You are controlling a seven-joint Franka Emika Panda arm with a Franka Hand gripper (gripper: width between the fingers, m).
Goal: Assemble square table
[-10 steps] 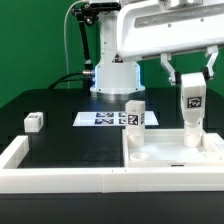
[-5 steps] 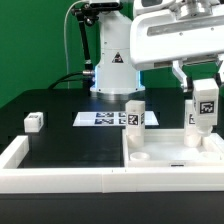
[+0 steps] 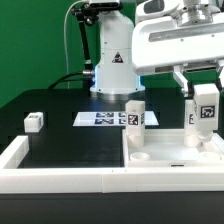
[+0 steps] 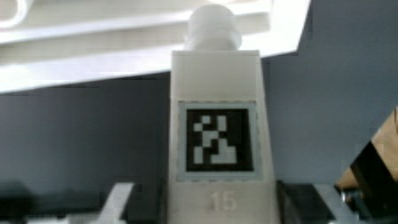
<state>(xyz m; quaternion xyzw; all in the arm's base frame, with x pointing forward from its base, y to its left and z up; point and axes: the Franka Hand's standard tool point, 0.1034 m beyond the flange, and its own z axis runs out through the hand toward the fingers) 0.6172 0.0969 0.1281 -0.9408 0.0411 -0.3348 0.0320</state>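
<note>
- The end effector [image 3: 205,97] is clamping a tagged white leg [image 3: 206,112] and holding it upright, fingers [image 4: 128,200] pinching its sides.
- That leg is hanging over the square slab [image 3: 170,152], at the exterior view's right.
- A second leg [image 3: 135,113] is standing at the slab's far corner.
- A third leg [image 3: 35,122] is lying well apart on the black counter [image 3: 70,140].
</note>
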